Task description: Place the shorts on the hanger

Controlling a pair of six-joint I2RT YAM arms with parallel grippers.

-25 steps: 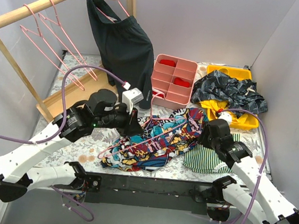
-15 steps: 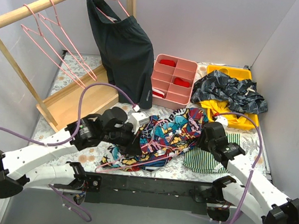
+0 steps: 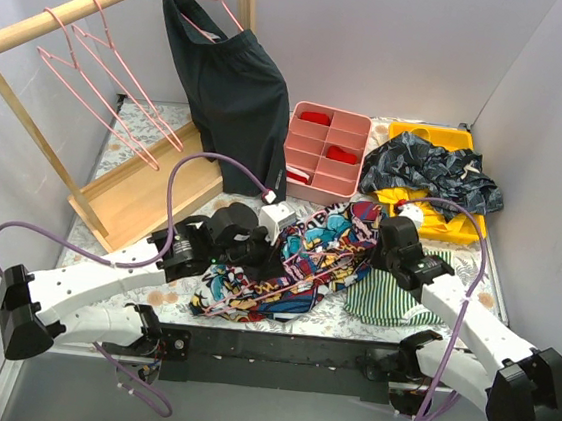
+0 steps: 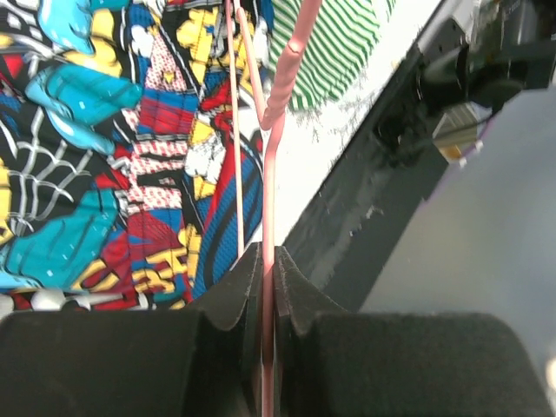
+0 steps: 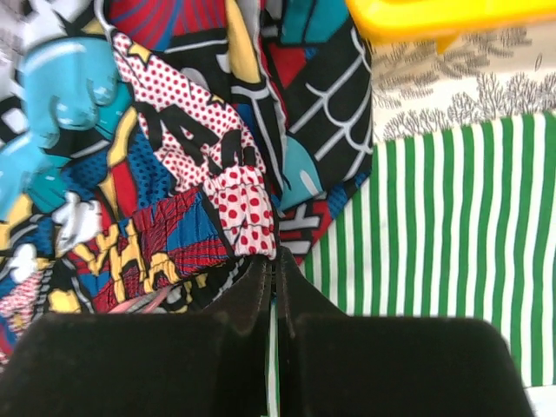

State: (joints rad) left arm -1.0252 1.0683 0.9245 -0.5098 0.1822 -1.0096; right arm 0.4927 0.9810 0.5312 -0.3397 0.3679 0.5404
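The comic-print shorts (image 3: 306, 258) lie bunched on the table between my arms. A pink hanger (image 3: 252, 295) is partly threaded under and through them. My left gripper (image 3: 275, 263) is shut on the hanger's thin pink wire (image 4: 280, 95), well above the shorts (image 4: 104, 156); in the left wrist view the gripper (image 4: 268, 261) pinches the wire tightly. My right gripper (image 3: 379, 251) is shut on the right edge of the shorts; in the right wrist view the gripper (image 5: 271, 261) pinches a red-dotted fold of the shorts (image 5: 174, 174).
A green-and-white striped cloth (image 3: 387, 300) lies under the shorts' right edge. A pink compartment tray (image 3: 324, 155) and a yellow tray (image 3: 449, 138) holding a dark blue patterned garment (image 3: 431, 171) stand behind. A wooden rack (image 3: 81, 9) at back left carries pink hangers (image 3: 103, 81) and black shorts (image 3: 233, 95).
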